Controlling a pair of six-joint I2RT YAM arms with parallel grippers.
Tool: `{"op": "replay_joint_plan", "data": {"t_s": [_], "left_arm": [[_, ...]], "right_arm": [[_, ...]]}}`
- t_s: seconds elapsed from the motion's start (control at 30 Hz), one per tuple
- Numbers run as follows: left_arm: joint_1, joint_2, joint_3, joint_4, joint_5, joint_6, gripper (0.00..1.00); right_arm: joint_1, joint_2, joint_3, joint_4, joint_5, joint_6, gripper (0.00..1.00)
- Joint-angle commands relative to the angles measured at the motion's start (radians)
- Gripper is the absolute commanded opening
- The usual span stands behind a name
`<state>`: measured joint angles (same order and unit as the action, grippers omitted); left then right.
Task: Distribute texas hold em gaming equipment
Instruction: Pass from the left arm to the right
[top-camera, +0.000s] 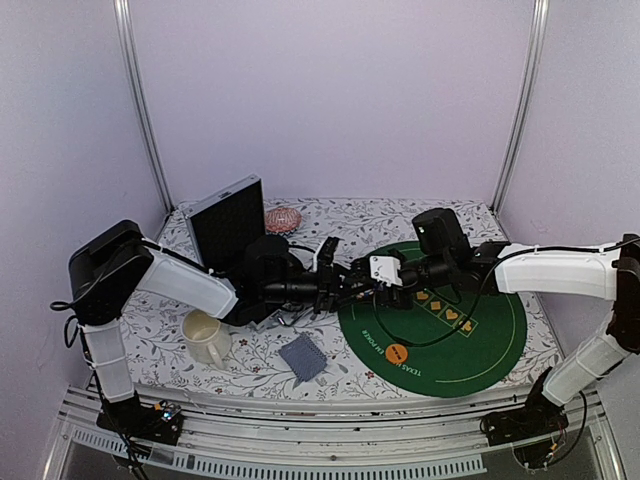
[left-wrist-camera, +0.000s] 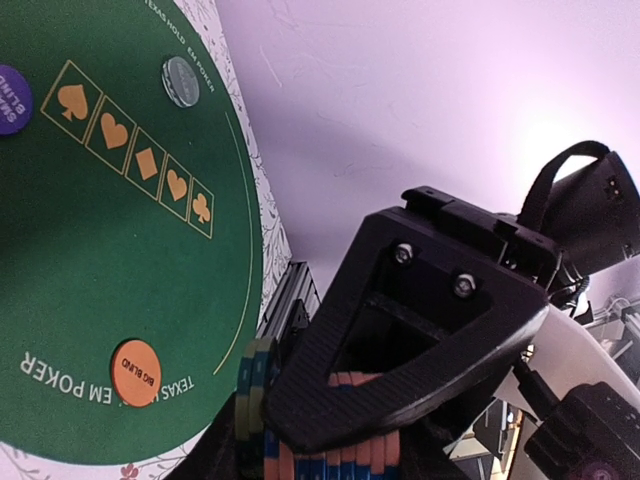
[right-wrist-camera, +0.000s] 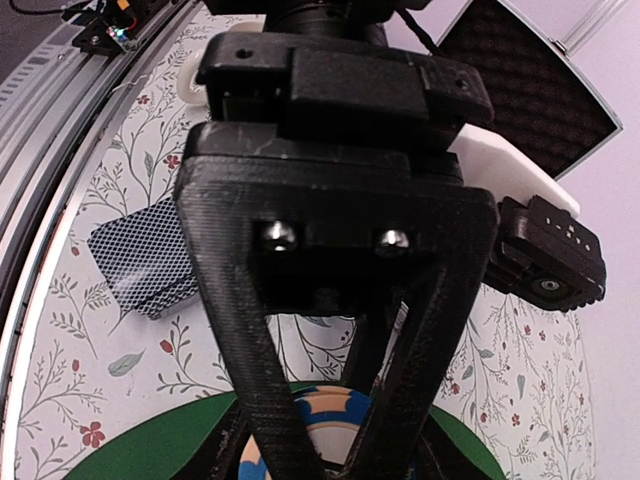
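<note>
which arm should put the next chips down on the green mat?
Right, probably. The right arm reaches across the green mat, its fingers at the chip stack. The left arm seems tied up holding that stack at the mat's left edge.

Left pincer (top-camera: 352, 287) and right pincer (top-camera: 378, 290): tips together, too small from above; I could not read the jaws.
Poker chips (left-wrist-camera: 335, 460): stack cropped by the lower edge, top hidden behind the right pincer's frame.
Purple disc (left-wrist-camera: 10, 98): cut at the left edge.
Playing cards (right-wrist-camera: 140, 255): one corner covered.
</note>
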<state>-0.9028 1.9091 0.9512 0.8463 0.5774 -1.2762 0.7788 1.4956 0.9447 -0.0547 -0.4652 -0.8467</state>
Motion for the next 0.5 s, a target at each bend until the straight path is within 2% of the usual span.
{"op": "replay_joint_plan", "data": {"t_s": [0.0,0.07,0.1,0.2,0.23,0.37,0.47], "left_arm": [[0.001,-0.034,-0.001,0.061,0.013,-0.007,0.0],[0.001,-0.035,-0.008,0.067,0.012,-0.009,0.0],[0.004,-0.035,-0.011,0.071,0.012,-0.011,0.0],[0.005,-0.035,-0.015,0.076,0.014,-0.013,0.0],[0.005,-0.035,-0.015,0.076,0.013,-0.012,0.0],[0.007,-0.035,-0.016,0.078,0.016,-0.015,0.0],[0.007,-0.034,-0.017,0.079,0.015,-0.015,0.0]], "right_arm": [[-0.001,0.003,-0.001,0.005,0.032,-0.013,0.36],[-0.001,0.004,0.0,0.0,0.036,-0.015,0.34],[-0.001,0.005,0.001,-0.003,0.04,-0.015,0.36],[-0.001,0.014,0.009,-0.001,0.076,-0.011,0.58],[0.0,0.018,0.012,0.0,0.088,-0.008,0.62],[-0.003,0.017,0.021,-0.008,0.085,-0.005,0.63],[-0.002,0.012,0.026,-0.011,0.064,-0.004,0.55]]}}
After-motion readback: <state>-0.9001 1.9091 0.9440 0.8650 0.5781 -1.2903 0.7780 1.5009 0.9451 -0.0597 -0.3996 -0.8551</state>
